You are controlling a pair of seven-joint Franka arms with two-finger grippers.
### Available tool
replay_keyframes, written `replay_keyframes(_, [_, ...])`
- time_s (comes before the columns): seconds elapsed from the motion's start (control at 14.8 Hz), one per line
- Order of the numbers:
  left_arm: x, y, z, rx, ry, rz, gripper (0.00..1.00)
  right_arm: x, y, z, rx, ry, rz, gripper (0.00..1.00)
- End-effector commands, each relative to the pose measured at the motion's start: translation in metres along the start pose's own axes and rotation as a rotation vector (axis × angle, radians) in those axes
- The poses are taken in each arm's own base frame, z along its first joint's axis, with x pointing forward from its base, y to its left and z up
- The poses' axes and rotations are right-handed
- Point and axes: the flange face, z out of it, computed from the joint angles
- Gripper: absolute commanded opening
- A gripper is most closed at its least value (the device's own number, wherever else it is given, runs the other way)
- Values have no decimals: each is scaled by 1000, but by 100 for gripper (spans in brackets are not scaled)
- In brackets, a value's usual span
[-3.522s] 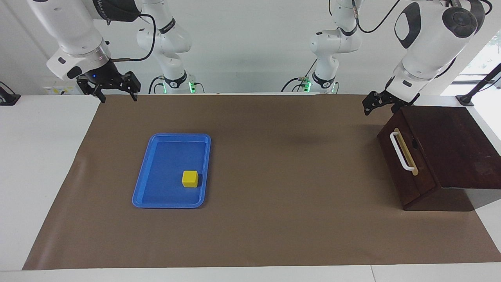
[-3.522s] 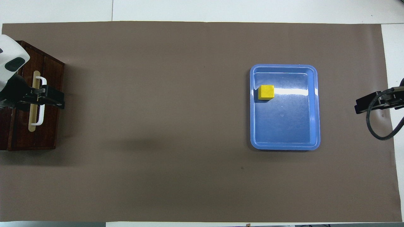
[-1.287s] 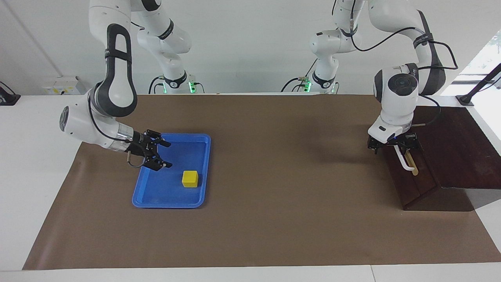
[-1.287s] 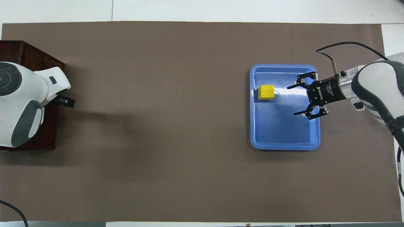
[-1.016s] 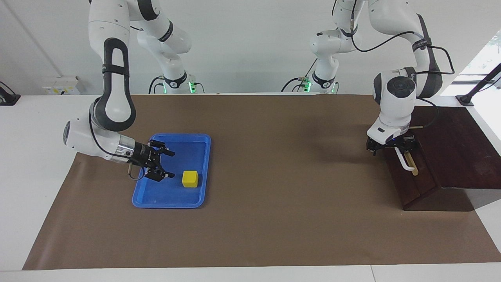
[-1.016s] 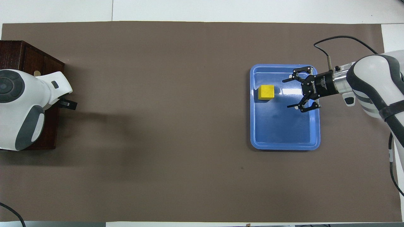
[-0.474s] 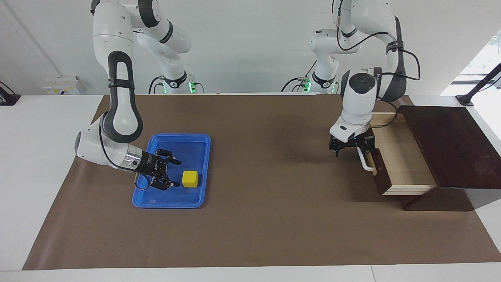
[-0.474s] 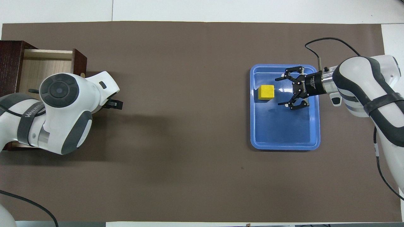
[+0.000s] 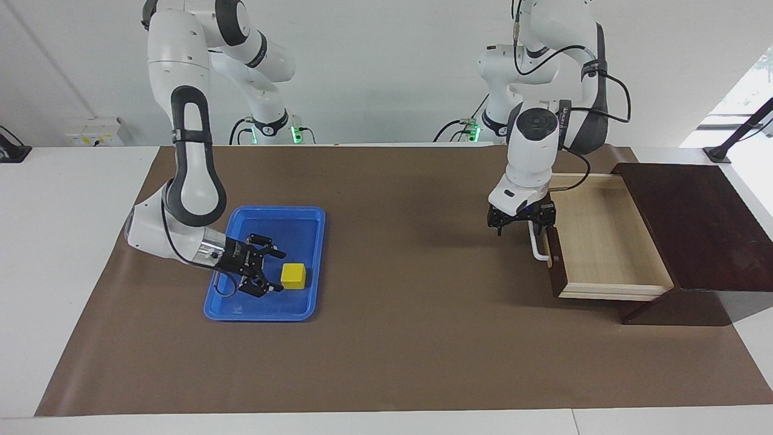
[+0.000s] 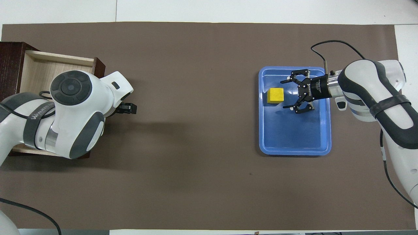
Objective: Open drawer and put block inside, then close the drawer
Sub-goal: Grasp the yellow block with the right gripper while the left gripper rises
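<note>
The drawer point(image 9: 604, 241) of the dark wooden cabinet point(image 9: 694, 223) stands pulled far out, and its pale wood inside is bare. My left gripper point(image 9: 523, 231) is at the drawer's white handle point(image 9: 537, 246), open, with one finger hooked inside the loop. In the overhead view the left arm covers most of the drawer point(image 10: 39, 67). The yellow block point(image 9: 293, 275) point(image 10: 275, 95) sits in the blue tray point(image 9: 266, 226). My right gripper point(image 9: 276, 272) point(image 10: 284, 94) lies low in the tray, open, pointing at the block, its fingertips just short of the block's sides.
The blue tray point(image 10: 294, 137) lies toward the right arm's end of the brown mat point(image 9: 410, 338). The cabinet stands at the left arm's end. Bare mat stretches between tray and drawer.
The left gripper has drawn the drawer farther out of the cabinet by its handle. The right gripper has slid across the tray closer to the block, still open.
</note>
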Motion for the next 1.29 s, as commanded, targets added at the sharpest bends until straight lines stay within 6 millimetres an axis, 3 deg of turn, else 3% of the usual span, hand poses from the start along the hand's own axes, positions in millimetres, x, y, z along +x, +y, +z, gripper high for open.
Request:
replay_keyframes(0.0, [30,2,-55,-55,-50,-138,100,2,-1,3,33,-5,-15,100])
replay_keyframes(0.27, [19,40,-109,-131,-32,-517,100,3,1,6,35,-10,-7,100])
replay_keyframes(0.61, [6,72,-122,-187,-124,-1020,100,-4,1,15,29,-3,-16,100])
replay_keyframes(0.75, [2,88,-126,-184,-136,-1158,100,-3,2,16,28,-4,-15,69])
replay_keyframes(0.81, [4,88,-125,-194,-136,-1230,100,-4,1,15,29,-3,-16,30])
replay_keyframes(0.88, [8,86,-122,-223,-131,-1290,100,-3,2,16,28,-4,-15,0])
replay_keyframes(1.22, [14,105,-110,-277,-155,-1505,100,-16,-7,5,39,-11,-13,0])
